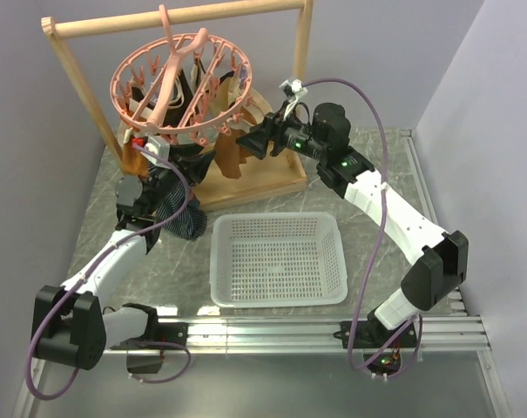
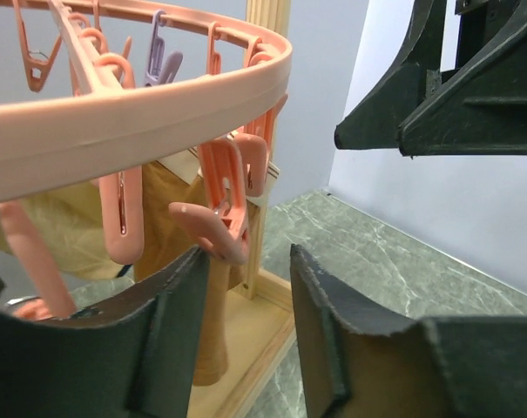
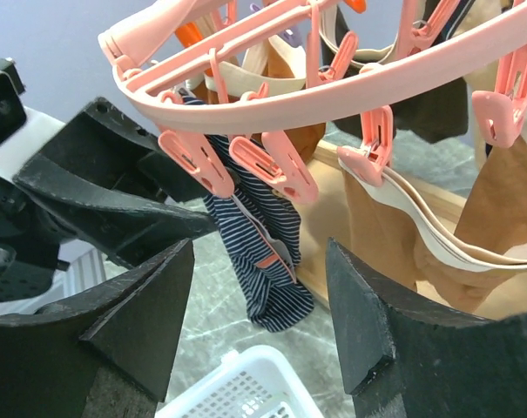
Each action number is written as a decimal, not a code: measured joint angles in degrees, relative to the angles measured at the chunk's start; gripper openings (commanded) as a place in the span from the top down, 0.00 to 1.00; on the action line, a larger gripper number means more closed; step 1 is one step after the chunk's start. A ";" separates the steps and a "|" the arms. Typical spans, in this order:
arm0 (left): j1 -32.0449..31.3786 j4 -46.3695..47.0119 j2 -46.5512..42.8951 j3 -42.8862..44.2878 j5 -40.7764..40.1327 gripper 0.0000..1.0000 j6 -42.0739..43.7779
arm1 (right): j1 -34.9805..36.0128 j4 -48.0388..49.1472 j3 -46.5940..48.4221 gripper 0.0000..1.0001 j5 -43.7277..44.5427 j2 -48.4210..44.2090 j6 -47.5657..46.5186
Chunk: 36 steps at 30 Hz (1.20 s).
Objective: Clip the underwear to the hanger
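Note:
The pink ring hanger (image 1: 183, 83) hangs by its hook from the wooden rack. The navy striped underwear (image 1: 181, 214) hangs down from the clips on the ring's near-left side; in the right wrist view it (image 3: 265, 252) dangles behind two pink clips (image 3: 272, 165). My left gripper (image 1: 163, 165) is open and empty just under the ring, beside the underwear; in its own view the jaws (image 2: 248, 261) stand apart with a pink clip (image 2: 212, 228) touching the left fingertip. My right gripper (image 1: 239, 139) is open and empty, pointing at the ring's near edge (image 3: 261, 261).
Brown and tan garments (image 3: 402, 218) hang from other clips. The wooden rack (image 1: 176, 17) has a flat base (image 1: 263, 178) behind the arms. A white perforated basket (image 1: 219, 261) stands on the marble table in front, with nothing in it. The two grippers face each other closely.

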 measured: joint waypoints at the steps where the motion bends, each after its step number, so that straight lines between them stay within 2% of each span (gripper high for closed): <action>1: -0.04 0.09 0.24 0.04 -0.07 0.56 -0.11 | 0.00 0.42 0.00 0.32 -0.15 0.28 0.39; 6: -0.09 0.15 1.07 0.59 -0.48 0.60 -0.57 | 0.02 2.12 0.07 0.34 -0.31 0.83 2.12; 10: -0.20 0.57 1.18 1.01 -1.46 0.53 -0.61 | 0.46 3.32 0.72 0.34 -0.26 1.55 2.97; 15: -0.57 1.36 2.16 1.79 -2.58 0.61 -0.76 | 0.94 4.15 0.96 0.35 -0.31 2.34 3.48; 19: -0.85 1.53 2.62 1.84 -2.82 0.71 -0.70 | 1.09 4.70 0.96 0.36 -0.22 2.71 3.76; 20: -0.83 1.44 2.64 1.86 -2.82 0.81 -0.63 | 1.16 4.83 1.03 0.38 -0.13 2.78 3.80; 22: -0.83 1.18 2.62 2.21 -2.86 0.93 -0.61 | 1.36 4.70 1.49 0.40 0.24 3.04 3.63; 25: -0.87 -0.63 2.25 3.30 -2.86 0.99 0.35 | 2.25 3.76 3.26 0.48 2.25 3.69 3.08; 31: -0.90 -5.68 -0.24 4.33 -2.86 1.00 3.02 | 5.25 0.37 7.45 0.57 7.63 4.48 2.43; 36: -0.90 -8.31 -2.19 4.37 -3.06 1.00 4.59 | 7.19 -1.68 10.21 0.57 11.02 5.16 3.39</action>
